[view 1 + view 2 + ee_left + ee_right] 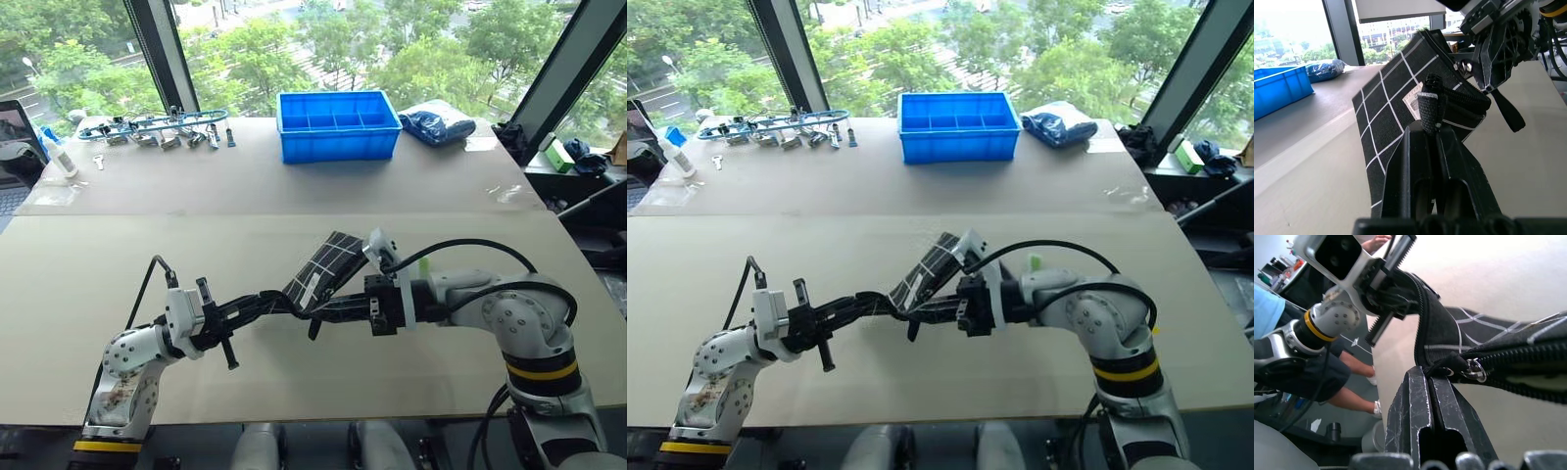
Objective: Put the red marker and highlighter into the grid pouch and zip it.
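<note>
I hold the grid pouch (328,266) tilted up above the table (118,255), between my two hands. My left hand (1431,128) is clamped on its end tab; my right hand (1429,374) is pinched tight on the pull cord (1445,366). Unzipping seems under way; next, I should draw the slider along while the left braces.

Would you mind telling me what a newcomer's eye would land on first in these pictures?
The black grid pouch, held tilted above the near table between both arms. The left gripper is shut on its end tab; the right gripper is shut on the zipper pull cord. Behind, a blue bin sits on the far table by the windows.
</note>
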Action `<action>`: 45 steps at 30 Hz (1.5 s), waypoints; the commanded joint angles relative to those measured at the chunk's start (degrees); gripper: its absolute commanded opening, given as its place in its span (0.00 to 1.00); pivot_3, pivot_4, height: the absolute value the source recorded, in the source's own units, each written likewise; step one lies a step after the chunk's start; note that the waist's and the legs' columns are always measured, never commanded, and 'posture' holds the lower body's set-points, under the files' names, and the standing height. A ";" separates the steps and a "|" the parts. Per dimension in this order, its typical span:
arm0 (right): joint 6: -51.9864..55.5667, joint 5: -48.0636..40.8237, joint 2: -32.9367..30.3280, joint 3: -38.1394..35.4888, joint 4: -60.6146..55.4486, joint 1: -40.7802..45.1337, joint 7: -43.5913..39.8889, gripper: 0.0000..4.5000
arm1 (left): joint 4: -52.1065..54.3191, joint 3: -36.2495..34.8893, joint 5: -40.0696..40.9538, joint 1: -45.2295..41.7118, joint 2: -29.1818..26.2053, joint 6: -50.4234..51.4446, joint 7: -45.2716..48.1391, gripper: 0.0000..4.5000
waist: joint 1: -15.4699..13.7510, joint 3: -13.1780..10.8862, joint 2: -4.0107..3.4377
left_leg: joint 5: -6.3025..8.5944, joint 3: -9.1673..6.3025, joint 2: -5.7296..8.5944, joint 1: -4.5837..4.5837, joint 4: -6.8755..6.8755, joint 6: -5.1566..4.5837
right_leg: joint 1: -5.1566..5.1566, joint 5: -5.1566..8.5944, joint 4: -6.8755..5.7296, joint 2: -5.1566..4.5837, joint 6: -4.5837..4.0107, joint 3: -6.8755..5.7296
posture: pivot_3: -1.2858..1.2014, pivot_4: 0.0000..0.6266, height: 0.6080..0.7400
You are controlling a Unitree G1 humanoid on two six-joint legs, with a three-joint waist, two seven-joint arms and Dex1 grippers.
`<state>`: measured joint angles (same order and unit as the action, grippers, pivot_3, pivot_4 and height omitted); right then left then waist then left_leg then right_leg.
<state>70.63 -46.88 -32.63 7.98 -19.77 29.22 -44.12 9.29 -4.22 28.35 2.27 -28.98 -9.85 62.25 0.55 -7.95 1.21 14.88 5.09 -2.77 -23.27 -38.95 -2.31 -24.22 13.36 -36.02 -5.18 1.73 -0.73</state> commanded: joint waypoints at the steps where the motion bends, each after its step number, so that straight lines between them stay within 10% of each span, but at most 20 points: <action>1: -6.73 5.78 -0.17 -1.60 10.56 4.64 0.29 0.00 | 2.73 -0.61 0.44 0.64 0.13 -0.39 -1.09 0.00 | 0.21 0.00 0.00 | 0.00 0.00 0.02 0.00 0.00 0.00 | -0.01 0.00 -0.01 0.02 0.00 -0.01 | 0.52 0.24 1.00; 37: -6.60 4.89 8.12 7.74 2.02 6.04 0.11 0.00 | 5.34 -2.15 -1.29 0.55 0.74 -1.82 -8.99 0.00 | 0.10 0.00 0.00 | 0.01 0.00 -0.02 -0.02 0.01 -0.01 | -0.04 0.00 -0.04 0.01 -0.01 -0.02 | 0.52 0.24 1.00; 45: -2.79 -2.72 14.51 -1.28 5.87 9.97 2.01 0.00 | 5.82 -1.42 -1.74 0.27 1.19 -1.53 -9.98 0.00 | 0.21 0.00 0.00 | 0.01 -0.01 -0.05 0.00 0.02 -0.01 | -0.03 0.00 -0.05 0.08 -0.01 -0.02 | 0.52 0.24 1.00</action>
<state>67.04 -47.21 -19.26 8.84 -14.14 38.17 -42.82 12.98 -6.18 27.05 2.67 -27.90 -11.20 52.31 0.76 -7.95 1.21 14.89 5.08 -2.83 -23.26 -38.93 -2.31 -24.26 13.37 -36.07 -5.09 1.71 -0.76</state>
